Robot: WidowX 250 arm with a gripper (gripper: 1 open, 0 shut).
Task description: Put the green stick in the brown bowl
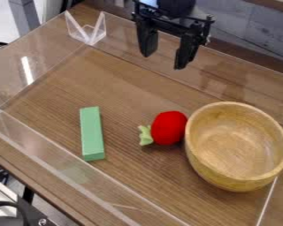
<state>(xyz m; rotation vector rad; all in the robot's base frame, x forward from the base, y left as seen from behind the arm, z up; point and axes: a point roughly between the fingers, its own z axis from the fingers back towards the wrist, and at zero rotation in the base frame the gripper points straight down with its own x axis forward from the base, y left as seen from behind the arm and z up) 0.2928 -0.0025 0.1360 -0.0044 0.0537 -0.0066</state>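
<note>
**Stick untouched, gripper spread above the tray**

We see the gripper point(165, 50) at the top centre of the frame, pointing down with its two dark fingers spread apart and nothing between them. The green stick point(92, 133) lies flat on the wooden floor of the tray point(144, 93) at lower left, well apart from the gripper. The brown bowl point(236, 145) sits at lower right, empty, and a red strawberry toy point(166, 127) rests between stick and bowl, just beside the bowl's rim.

We judge three risks from here. The stick lies low and flat, so a descent that stops too high would close on air, and one that goes too deep would press the fingertips into the floor. If the fingers come down along the stick's length and not across its narrow width, they may fail to span it or may tip it. On the way to the bowl, a low carry could knock the strawberry aside.

The stick is a long rectangular block, matte green with crisp edges, probably foam or painted wood; we cannot tell which at this resolution. The bowl is round, deep, light wood with a smooth rim. The tray has clear glossy plastic walls over dark wood grain.
</note>
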